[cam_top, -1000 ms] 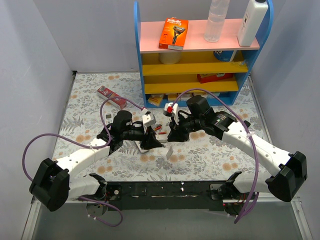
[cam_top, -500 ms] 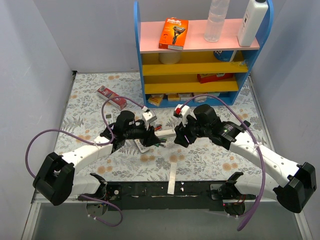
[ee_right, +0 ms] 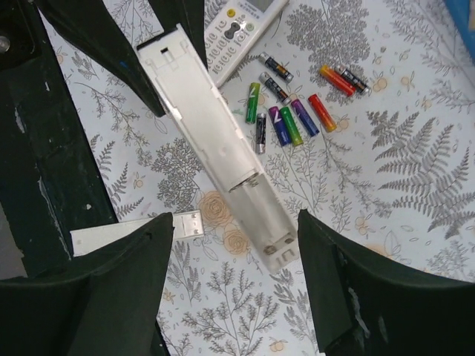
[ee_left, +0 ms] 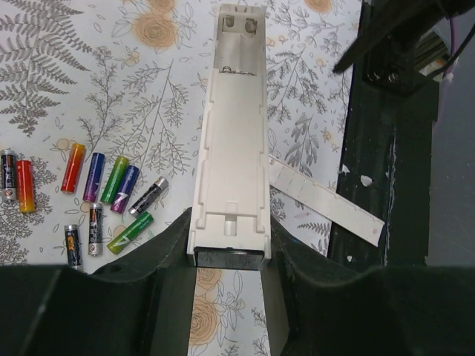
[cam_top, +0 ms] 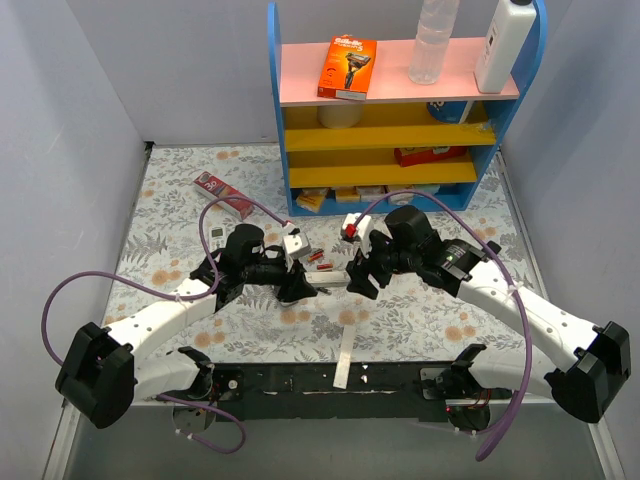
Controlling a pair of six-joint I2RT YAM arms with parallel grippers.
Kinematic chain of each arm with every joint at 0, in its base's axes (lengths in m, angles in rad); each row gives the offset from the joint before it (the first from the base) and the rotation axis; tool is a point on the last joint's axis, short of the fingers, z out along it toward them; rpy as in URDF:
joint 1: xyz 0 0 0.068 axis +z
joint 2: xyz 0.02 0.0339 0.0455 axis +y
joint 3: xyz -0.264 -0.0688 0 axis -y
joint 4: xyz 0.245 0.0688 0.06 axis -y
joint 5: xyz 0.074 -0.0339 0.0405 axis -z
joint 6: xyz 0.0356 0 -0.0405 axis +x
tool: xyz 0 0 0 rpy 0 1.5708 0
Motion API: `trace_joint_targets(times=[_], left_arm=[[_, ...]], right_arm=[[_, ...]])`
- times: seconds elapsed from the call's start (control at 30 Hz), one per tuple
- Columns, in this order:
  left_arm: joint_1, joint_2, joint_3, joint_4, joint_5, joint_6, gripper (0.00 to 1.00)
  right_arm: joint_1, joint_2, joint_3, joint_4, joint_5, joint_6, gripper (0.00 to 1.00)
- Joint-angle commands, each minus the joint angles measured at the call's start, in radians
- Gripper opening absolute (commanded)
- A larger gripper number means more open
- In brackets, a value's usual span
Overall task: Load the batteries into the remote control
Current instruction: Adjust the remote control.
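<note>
Now, your left gripper (ee_left: 230, 236) has its jaws pinching the remote control (ee_left: 231, 141) by one short end, back side up. The battery bay at the remote's far end is uncovered, its contacts showing. Your right gripper (ee_right: 234, 222) has its jaws spread wide. One finger stands on each side of that bay end, and neither touches it in the right wrist view.

The batteries (ee_right: 289, 122) lie loose on the floral desk (cam_top: 180, 200), at about 1 o'clock from the remote in the right wrist view. Red, green, blue and black cells sit close together, some touching. In the overhead view they lie at roughly 11 o'clock from the remote, just beyond the two grippers, so both wrists crowd the space above them.

A second remote (ee_right: 245, 18), keypad up, lies just past the batteries at 12 o'clock in the right wrist view, partly hidden by a left finger. The white battery cover (cam_top: 345, 358) lies at 6 o'clock from the held remote, across the desk's near edge. A red box (cam_top: 223, 193) rests at 10 o'clock, well apart. The blue shelf (cam_top: 276, 120) stands at 12 to 1 o'clock, behind everything.
</note>
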Motion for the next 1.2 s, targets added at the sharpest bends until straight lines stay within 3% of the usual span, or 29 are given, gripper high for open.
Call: trace_joint_targets(times=[0.0, 0.23, 0.43, 0.63, 0.73, 0.77, 0.83, 0.87, 0.9, 1.0, 1.03, 1.13, 1.17], left_arm=[[0.003, -0.040, 0.053, -0.094, 0.073, 0.113, 0.00], [0.003, -0.046, 0.084, -0.130, 0.124, 0.144, 0.00], [0.005, -0.035, 0.113, -0.136, 0.207, 0.141, 0.00], [0.003, -0.037, 0.129, -0.136, 0.247, 0.132, 0.00], [0.003, -0.041, 0.132, -0.136, 0.244, 0.129, 0.00], [0.003, -0.040, 0.132, -0.136, 0.242, 0.126, 0.00], [0.003, -0.040, 0.133, -0.134, 0.227, 0.122, 0.00], [0.003, -0.040, 0.132, -0.133, 0.204, 0.110, 0.00], [0.003, -0.040, 0.130, -0.131, 0.195, 0.109, 0.01], [0.005, -0.040, 0.122, -0.104, 0.133, 0.071, 0.23], [0.003, -0.041, 0.121, -0.099, 0.118, 0.063, 0.43], [0.003, -0.063, 0.100, -0.036, 0.009, -0.043, 0.70], [0.003, -0.084, 0.092, -0.016, -0.024, -0.087, 0.90]], right_arm=[[0.002, 0.030, 0.093, -0.060, -0.036, -0.128, 0.75], [0.002, 0.066, 0.097, -0.110, -0.179, -0.197, 0.74], [0.002, 0.092, 0.075, -0.125, -0.161, -0.228, 0.72], [0.002, 0.101, 0.058, -0.120, -0.165, -0.251, 0.64], [0.002, 0.107, 0.061, -0.140, -0.188, -0.259, 0.45], [0.002, 0.107, 0.063, -0.153, -0.193, -0.259, 0.33], [0.002, 0.104, 0.064, -0.160, -0.202, -0.260, 0.20], [0.002, 0.101, 0.061, -0.160, -0.202, -0.260, 0.02], [0.002, 0.099, 0.060, -0.156, -0.201, -0.260, 0.01], [0.002, 0.081, 0.049, -0.140, -0.188, -0.246, 0.01], [0.002, 0.073, 0.049, -0.136, -0.178, -0.239, 0.01], [0.002, 0.056, 0.043, -0.085, -0.142, -0.185, 0.01], [0.002, 0.052, 0.032, -0.064, -0.133, -0.159, 0.01]])
